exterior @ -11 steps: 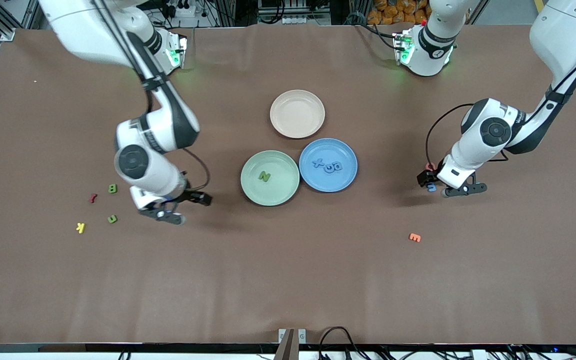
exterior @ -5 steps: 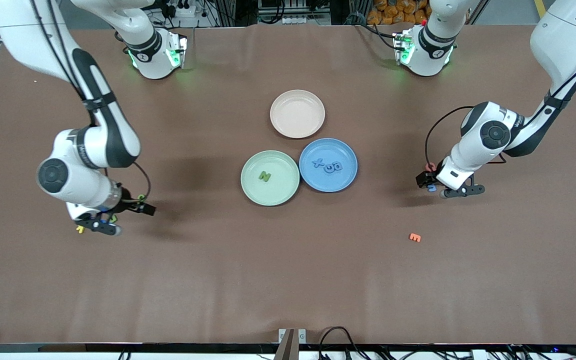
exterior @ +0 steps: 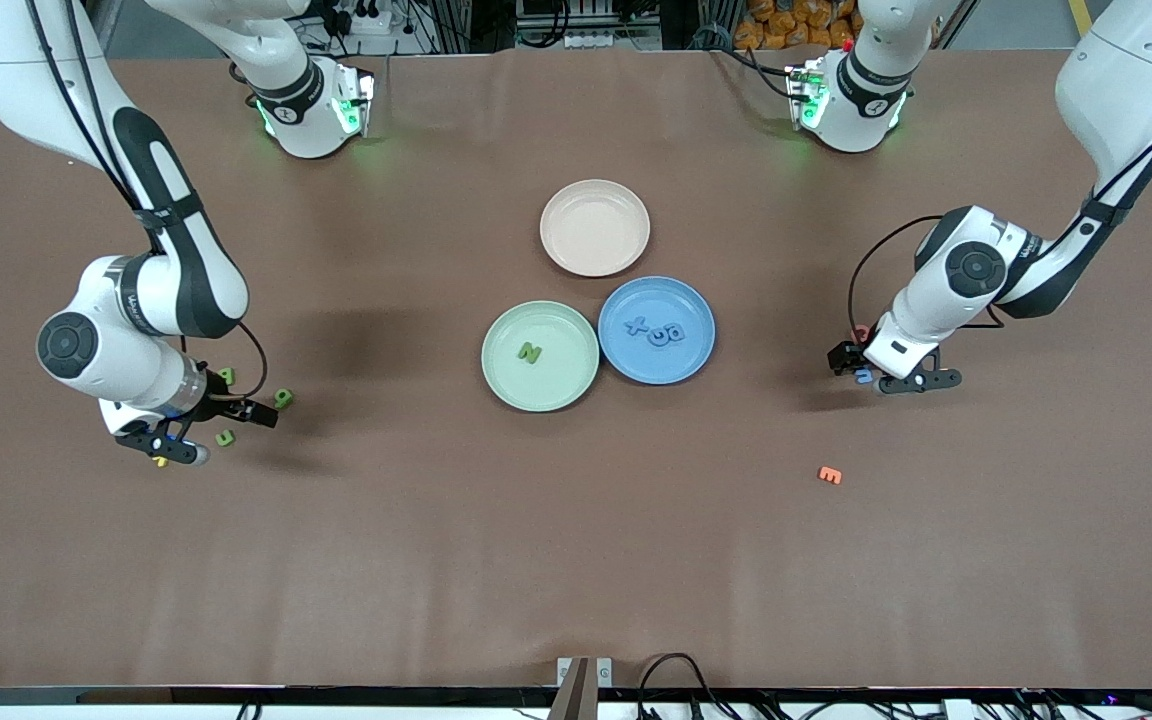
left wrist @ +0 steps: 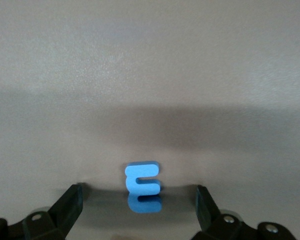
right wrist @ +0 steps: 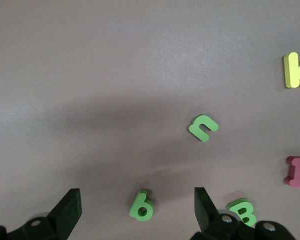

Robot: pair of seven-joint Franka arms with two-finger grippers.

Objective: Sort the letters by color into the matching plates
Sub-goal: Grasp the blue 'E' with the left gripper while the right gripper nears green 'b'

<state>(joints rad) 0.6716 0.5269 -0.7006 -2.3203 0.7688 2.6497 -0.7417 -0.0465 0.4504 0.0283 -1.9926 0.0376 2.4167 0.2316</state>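
Left hand [left wrist: 138, 210] open around blue letter [left wrist: 142, 180]

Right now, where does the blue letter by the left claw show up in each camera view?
Front view: the blue letter lies on the table under the open left claw, toward the left arm's end.
Left wrist view: the blue letter sits on the table, midway between the two fingers.
Right wrist view: not in it.
Shared landmark: the left claw, flanking the letter in both.
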